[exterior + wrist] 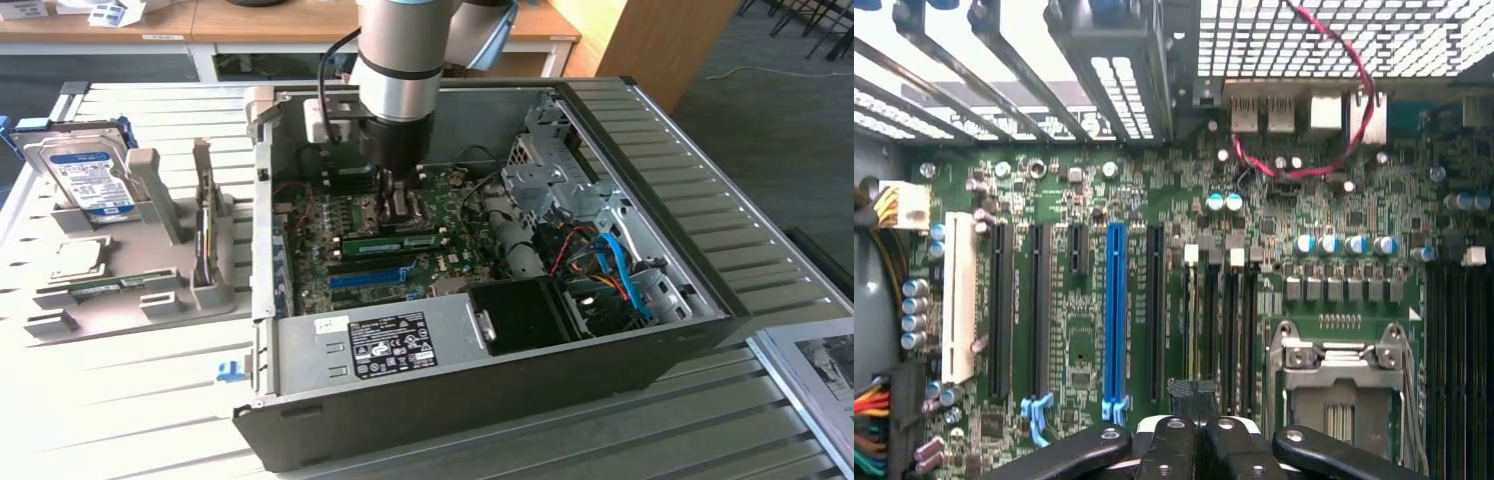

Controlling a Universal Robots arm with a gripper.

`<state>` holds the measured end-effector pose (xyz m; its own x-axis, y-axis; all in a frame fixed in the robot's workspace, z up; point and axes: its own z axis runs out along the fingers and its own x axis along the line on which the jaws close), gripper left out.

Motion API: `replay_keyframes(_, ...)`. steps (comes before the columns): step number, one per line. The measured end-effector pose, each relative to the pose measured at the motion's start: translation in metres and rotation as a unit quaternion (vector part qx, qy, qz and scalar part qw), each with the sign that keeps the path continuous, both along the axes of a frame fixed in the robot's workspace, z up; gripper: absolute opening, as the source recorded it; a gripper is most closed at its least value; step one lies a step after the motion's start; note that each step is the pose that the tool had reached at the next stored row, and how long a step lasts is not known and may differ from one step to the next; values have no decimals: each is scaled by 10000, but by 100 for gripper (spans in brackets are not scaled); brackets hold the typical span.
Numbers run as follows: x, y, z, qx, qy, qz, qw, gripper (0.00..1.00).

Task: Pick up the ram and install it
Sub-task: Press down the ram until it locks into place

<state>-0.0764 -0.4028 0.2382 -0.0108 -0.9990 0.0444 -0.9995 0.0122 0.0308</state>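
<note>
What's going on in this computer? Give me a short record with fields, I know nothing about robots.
setting: open computer case on a slatted table
arm tool: gripper reaching down inside the case, fingers shut, over the green motherboard
ram: green stick lying across the motherboard just below the gripper
long slots: blue slot among black ones
processor socket: metal frame, beside the slots
outside the case: hard drive upright in a grey holder, at the exterior view's left

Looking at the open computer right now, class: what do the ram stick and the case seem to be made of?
The ram: green circuit board, likely fibreglass laminate with a matte finish and a white label. The case: probably sheet metal, judging by its thin folded grey panels and punched holes, black outside.
</note>
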Motion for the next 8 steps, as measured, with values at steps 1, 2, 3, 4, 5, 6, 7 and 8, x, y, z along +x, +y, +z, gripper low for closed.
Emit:
replay_keyframes(1, -14, 0, 0, 0, 0, 0, 10000, 10)
replay_keyframes(2, -25, 0, 0, 0, 0, 0, 10000, 10)
replay_keyframes(3, -30, 1, 0, 0, 0, -1, 10000, 10)
replay_keyframes(4, -30, 1, 0, 0, 0, 0, 10000, 10)
replay_keyframes(5, -30, 0, 0, 0, 0, 0, 10000, 10)
replay_keyframes(6, -30, 0, 0, 0, 0, 0, 10000, 10)
replay_keyframes(7, -30, 0, 0, 0, 0, 0, 10000, 10)
replay_keyframes(8, -30, 0, 0, 0, 0, 0, 10000, 10)
